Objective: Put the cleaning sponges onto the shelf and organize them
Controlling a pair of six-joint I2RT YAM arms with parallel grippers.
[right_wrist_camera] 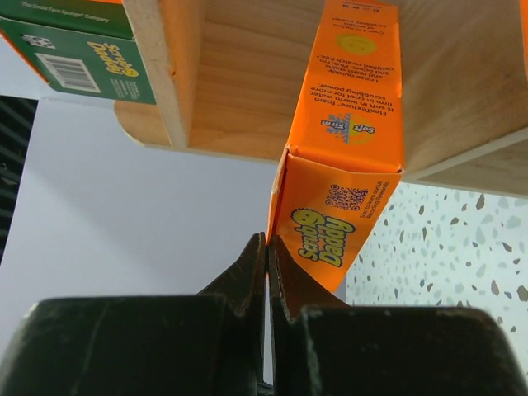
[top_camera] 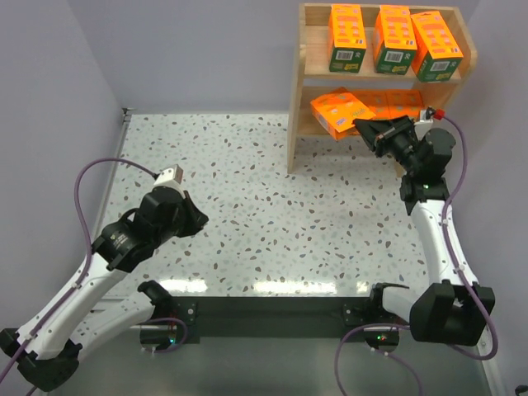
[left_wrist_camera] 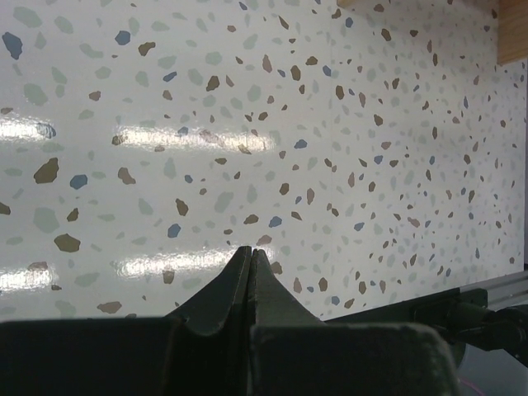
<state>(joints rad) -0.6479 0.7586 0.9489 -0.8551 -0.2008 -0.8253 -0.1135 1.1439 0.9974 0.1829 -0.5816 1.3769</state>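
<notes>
The cleaning sponges (top_camera: 395,39) are seen from above on the shelf (top_camera: 297,99): three packs are stood on its upper tier and others are laid flat on its lower tier. The right gripper (top_camera: 369,129) is seen at the lower tier, just beside the front pack (top_camera: 340,111). The left gripper (top_camera: 171,175) is seen well away from the shelf, over the table (top_camera: 272,223).

In the left wrist view, the fingers (left_wrist_camera: 235,285) are pressed together with nothing pinched.

In the right wrist view, the fingers are likewise pressed together at the front pack's corner. They are touching it.

Overhead from near edge; left wrist well above table (left_wrist_camera: 247,124); right wrist close in front of shelf (right_wrist_camera: 239,74).
</notes>
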